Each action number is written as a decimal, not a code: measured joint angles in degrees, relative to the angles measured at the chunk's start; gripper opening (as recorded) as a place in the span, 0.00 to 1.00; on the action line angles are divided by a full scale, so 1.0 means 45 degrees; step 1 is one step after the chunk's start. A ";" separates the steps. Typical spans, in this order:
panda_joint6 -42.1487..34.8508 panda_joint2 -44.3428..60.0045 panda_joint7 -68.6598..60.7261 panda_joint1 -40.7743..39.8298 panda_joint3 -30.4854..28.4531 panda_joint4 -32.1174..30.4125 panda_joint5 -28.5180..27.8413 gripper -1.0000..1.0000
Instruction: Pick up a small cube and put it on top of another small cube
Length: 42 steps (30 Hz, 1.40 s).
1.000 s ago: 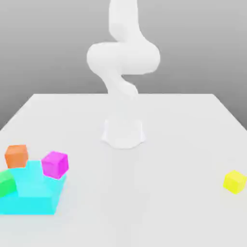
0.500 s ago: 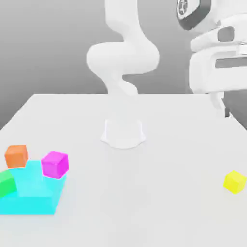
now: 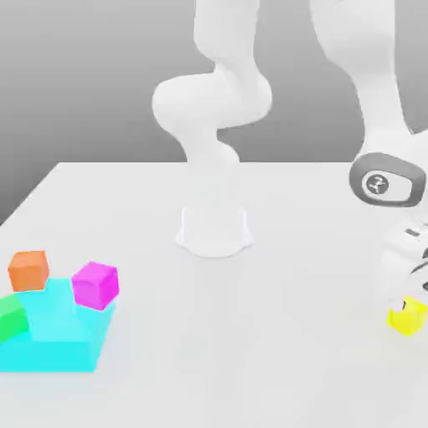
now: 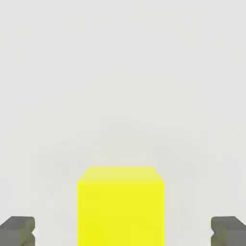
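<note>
Gripper (image 4: 123, 230) jaws spread wide, nothing pinched. Yellow cube (image 4: 120, 205) centred between fingertips (image 4: 17, 230), gaps both sides. It sits on table (image 3: 276, 351), exterior view's right. You're lined up; drop straight, then close.

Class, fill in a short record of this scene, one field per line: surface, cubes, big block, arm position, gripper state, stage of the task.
surface: white table
cubes: yellow cube, orange cube, magenta cube, green cube
big block: cyan block, the magenta cube rests on it
arm position: hand low over the yellow cube
gripper state: gripper open, fingers either side of the yellow cube, apart from it
stage: yellow cube not yet grasped
</note>
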 joint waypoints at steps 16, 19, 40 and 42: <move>-0.2017 -0.2527 -0.2552 -0.2329 0.0823 -0.0391 0.2430 0.00; -0.2584 -0.2945 -0.3769 -0.3807 -0.0147 -0.0178 0.2847 0.00; -0.3998 -0.3286 -1.1323 -1.3991 -0.5217 0.1041 0.5576 1.00; -0.3998 -0.3286 -1.1323 -1.3991 -0.5217 0.1041 0.5576 1.00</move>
